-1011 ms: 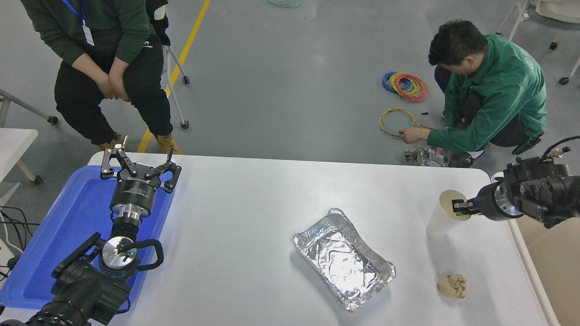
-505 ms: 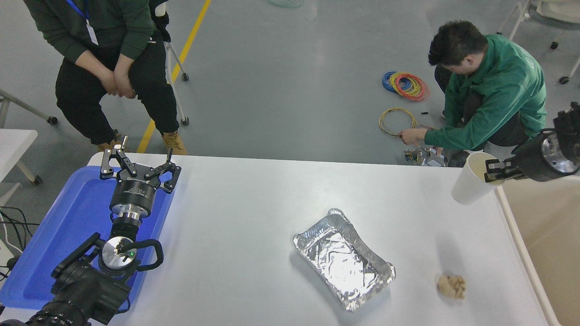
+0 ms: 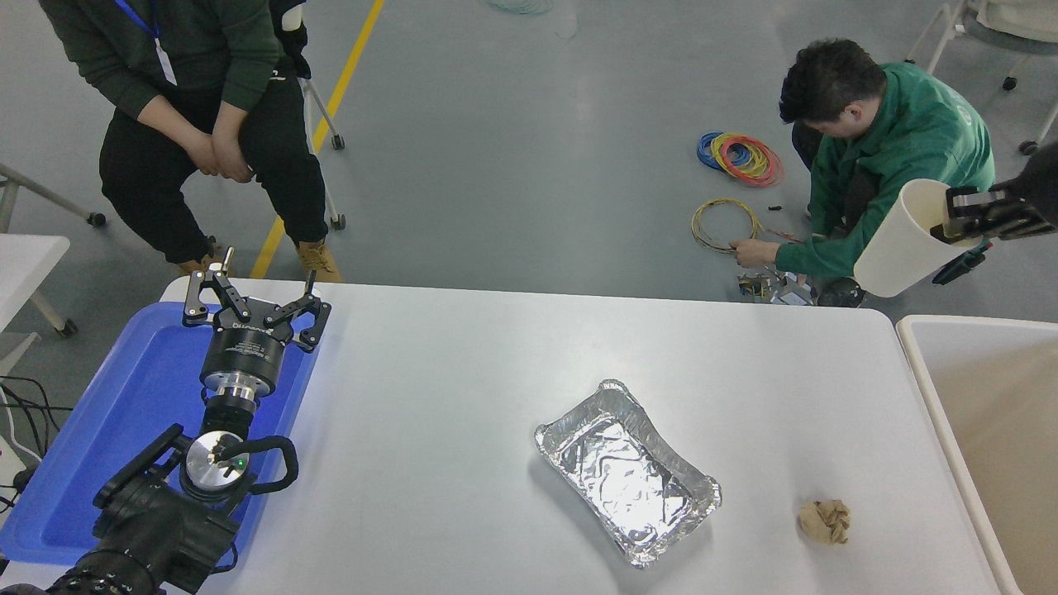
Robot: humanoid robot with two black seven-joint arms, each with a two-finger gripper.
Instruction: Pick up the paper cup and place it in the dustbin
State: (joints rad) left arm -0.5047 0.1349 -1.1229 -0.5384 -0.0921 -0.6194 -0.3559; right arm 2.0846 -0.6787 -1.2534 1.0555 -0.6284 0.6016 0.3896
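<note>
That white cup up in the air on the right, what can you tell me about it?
The paper cup is plain white, tapered, and looks like thin paper. It is lifted clear of the table, tilted with its mouth up and to the right and its narrow base down to the left. The right gripper pinches its rim. It hangs beyond the table's far right corner, near the dustbin. Its inside is barely visible.

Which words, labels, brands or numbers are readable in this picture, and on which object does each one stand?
None can be read with certainty.
Left claw: pale print on its black body, too small and blurred to read.
Paper cup, held in the right claw: plain, no print visible.
Foil tray, blue tray, dustbin: no print visible.
</note>
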